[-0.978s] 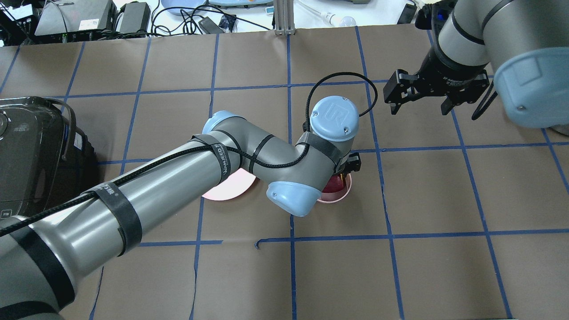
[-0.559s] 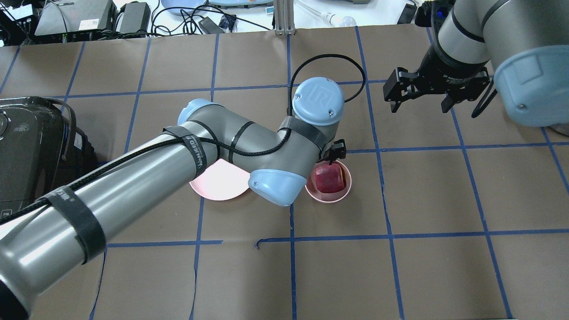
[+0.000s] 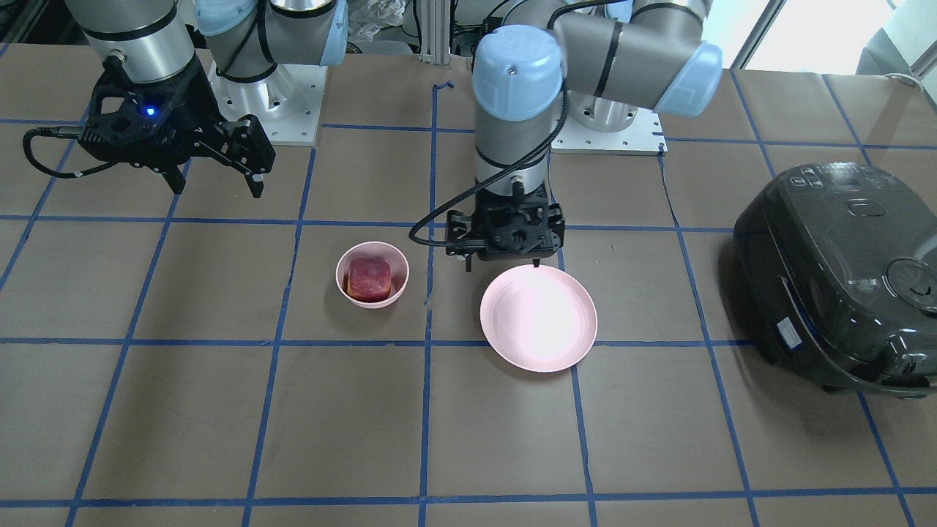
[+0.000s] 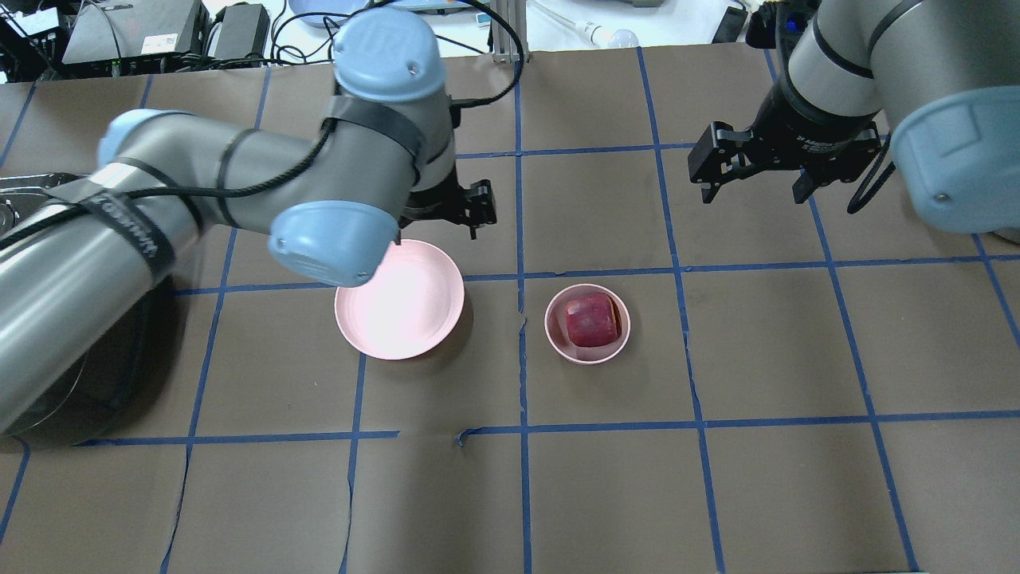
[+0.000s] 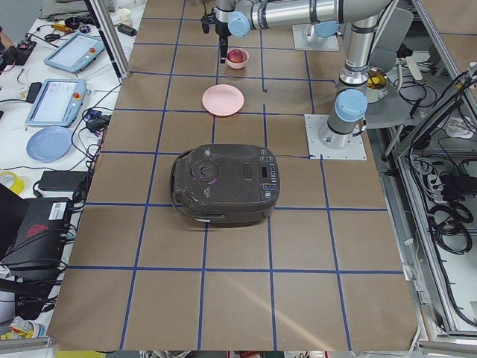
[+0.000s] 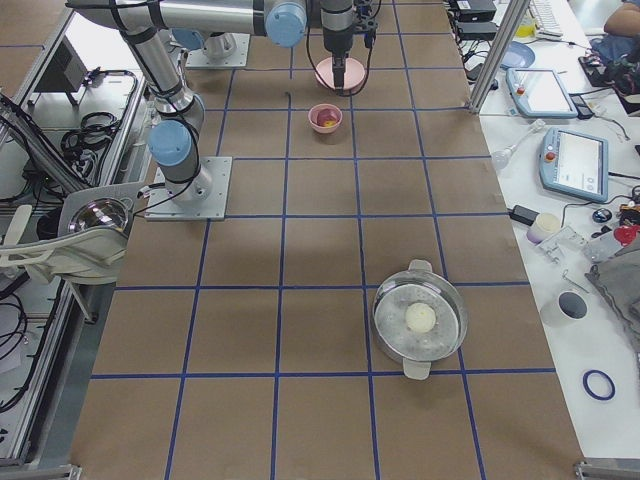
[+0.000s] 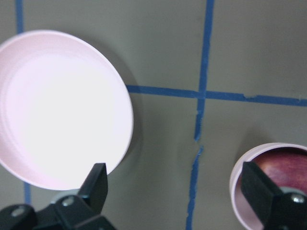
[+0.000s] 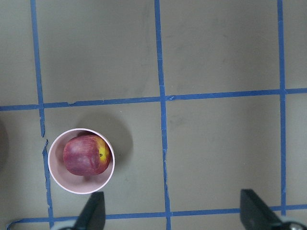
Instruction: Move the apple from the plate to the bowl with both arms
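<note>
Bench: a brown paper-covered bench (image 4: pixel 765 351) marked into squares with blue tape; everything stands on it.
Cooker: a dark rice cooker (image 3: pixel 834 263) sits at the robot's left end, well apart from the dishes.
Near arm: the left arm (image 4: pixel 239 171) has swung back from the bowl and now reaches over the far edge of the plate.
Far arm: the right arm (image 4: pixel 845 64) hangs over the far right squares, much where it was a second ago.
Plate: the plate (image 4: pixel 402 307) is flat, pale pink and empty, near the middle of the bench.
Left grasp: the left claw (image 7: pixel 175 189) is spread wide and holds nothing.
Right grasp: the right claw (image 4: pixel 751 191) is also spread wide and empty, raised, well apart from the bowl.
Bowl: the bowl (image 4: pixel 555 341) is small, deep and pink, near the plate on the robot's right, with a tape line between them.
Fruit: the apple (image 4: pixel 591 319) rests inside the bowl and nearly fills it; no claw touches it.
Heading: it lies on its side, yellow patch and stem dimple facing the robot's right. The stem-to-base axis runs roughly level, left to right; being roundish, it is hardly longer either way.
Change: a second ago the left claw was down at the bowl over the apple; now it is clear of it.
Meaning: the transfer looks complete, with probably only the arms' retreat left.
</note>
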You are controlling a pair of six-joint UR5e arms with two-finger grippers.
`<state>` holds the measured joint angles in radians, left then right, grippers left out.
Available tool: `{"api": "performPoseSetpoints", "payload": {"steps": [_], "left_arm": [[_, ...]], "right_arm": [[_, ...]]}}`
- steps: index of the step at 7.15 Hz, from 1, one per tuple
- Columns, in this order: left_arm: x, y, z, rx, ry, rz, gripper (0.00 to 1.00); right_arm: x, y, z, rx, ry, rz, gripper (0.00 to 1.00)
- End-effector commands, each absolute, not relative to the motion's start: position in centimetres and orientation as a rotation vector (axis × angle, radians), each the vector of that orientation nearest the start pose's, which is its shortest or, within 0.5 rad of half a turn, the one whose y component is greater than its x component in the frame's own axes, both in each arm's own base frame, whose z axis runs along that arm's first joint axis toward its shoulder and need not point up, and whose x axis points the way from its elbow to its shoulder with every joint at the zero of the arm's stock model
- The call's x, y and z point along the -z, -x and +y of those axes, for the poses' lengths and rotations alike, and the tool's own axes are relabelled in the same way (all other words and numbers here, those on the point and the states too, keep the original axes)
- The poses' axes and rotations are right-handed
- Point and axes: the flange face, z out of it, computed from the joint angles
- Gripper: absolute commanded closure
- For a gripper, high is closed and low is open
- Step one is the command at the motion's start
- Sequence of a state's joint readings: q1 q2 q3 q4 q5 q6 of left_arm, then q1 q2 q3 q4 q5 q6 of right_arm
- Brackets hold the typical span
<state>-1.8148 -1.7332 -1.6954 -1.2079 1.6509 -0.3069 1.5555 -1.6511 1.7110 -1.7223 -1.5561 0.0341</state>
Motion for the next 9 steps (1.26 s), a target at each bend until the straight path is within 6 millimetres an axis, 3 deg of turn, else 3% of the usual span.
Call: {"api": "performPoseSetpoints", "payload": {"steps": [1, 2, 3, 4, 6, 7, 9], "left_arm": [[-45.4, 15.6, -50.9, 0.173, 0.079, 3.08, 0.0], [-47.4, 12.0, -51.7, 0.218, 0.103, 3.072, 0.0], [-48.4, 10.2, -52.2, 0.232, 0.156, 3.081, 0.0], [-50.1, 11.2, -51.4, 0.186, 0.125, 3.09, 0.0], [-51.3, 11.8, -51.8, 0.15, 0.108, 3.094, 0.0], [-50.3, 12.6, -51.5, 0.076, 0.097, 3.099, 0.0], [-51.4, 13.2, -51.0, 0.102, 0.071, 3.1, 0.0]], "right_arm": [[-47.5, -12.8, -46.4, 0.146, -0.078, 3.119, 0.0], [-47.6, -12.8, -46.4, 0.136, -0.076, 3.122, 0.0], [-47.7, -12.8, -46.4, 0.132, -0.078, 3.122, 0.0], [-47.6, -12.8, -46.4, 0.129, -0.076, 3.123, 0.0], [-47.7, -12.7, -46.4, 0.129, -0.076, 3.125, 0.0], [-47.8, -12.8, -46.4, 0.132, -0.076, 3.122, 0.0], [-47.7, -12.8, -46.4, 0.129, -0.076, 3.12, 0.0]]}}
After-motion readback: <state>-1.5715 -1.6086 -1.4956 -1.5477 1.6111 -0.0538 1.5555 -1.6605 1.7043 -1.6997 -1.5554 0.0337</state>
